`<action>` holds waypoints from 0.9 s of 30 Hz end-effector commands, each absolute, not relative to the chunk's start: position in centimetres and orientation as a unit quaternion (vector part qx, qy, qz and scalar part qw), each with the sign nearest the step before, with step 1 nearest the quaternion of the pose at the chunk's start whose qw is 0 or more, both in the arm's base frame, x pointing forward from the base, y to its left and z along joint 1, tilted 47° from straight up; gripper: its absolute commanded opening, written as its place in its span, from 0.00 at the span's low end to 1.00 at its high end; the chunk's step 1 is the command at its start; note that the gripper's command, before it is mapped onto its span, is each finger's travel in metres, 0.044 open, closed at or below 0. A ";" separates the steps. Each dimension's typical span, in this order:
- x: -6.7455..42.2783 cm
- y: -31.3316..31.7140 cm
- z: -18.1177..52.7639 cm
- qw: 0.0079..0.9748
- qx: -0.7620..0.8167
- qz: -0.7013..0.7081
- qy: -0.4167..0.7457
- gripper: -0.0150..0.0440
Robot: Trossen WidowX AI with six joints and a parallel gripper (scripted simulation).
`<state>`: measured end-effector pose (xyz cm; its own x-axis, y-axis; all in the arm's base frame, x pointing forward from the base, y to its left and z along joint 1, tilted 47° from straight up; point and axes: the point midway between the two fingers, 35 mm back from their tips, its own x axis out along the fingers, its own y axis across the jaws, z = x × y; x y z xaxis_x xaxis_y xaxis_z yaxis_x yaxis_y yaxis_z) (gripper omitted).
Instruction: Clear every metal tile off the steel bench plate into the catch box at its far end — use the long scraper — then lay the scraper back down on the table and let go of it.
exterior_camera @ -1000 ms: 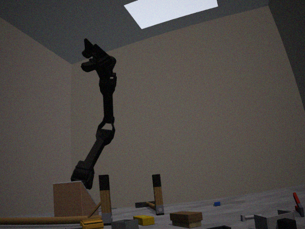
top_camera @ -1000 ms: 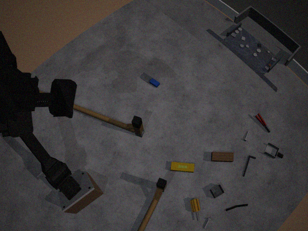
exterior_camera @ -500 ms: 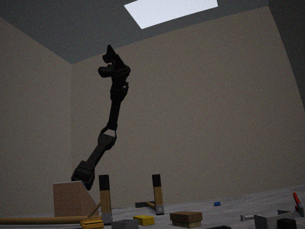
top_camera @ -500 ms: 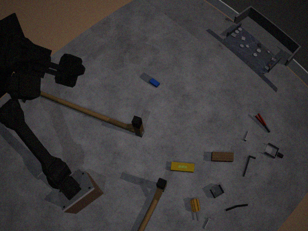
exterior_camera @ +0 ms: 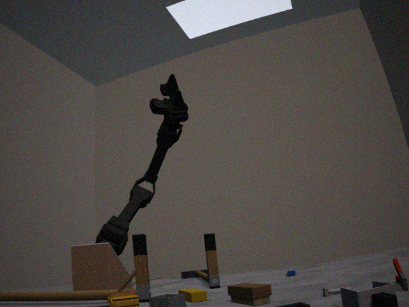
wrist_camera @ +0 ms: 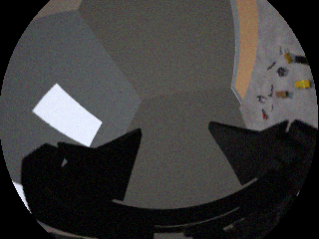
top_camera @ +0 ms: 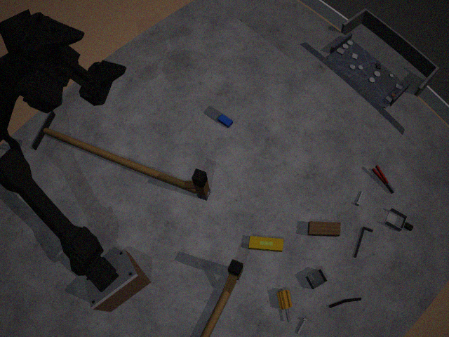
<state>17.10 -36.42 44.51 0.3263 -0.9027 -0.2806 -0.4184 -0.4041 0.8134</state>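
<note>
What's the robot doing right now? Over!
Gripper open, empty, raised high over the table. Long scraper lying untouched on the table. Metal tiles on the bench plate. Nothing blocking the scraper. Over.
</note>
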 end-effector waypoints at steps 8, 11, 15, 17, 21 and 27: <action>19.8 -31.0 46.2 0.399 0.750 -0.367 -0.379 1.00; 20.3 -29.5 46.7 0.419 0.750 -0.363 -0.362 1.00; 20.9 -27.5 47.2 0.446 0.748 -0.355 -0.340 1.00; 21.2 -26.6 47.5 0.459 0.747 -0.351 -0.329 1.00; 21.6 -24.6 48.0 0.486 0.744 -0.341 -0.307 1.00; 21.9 -21.7 48.6 0.524 0.737 -0.325 -0.276 1.00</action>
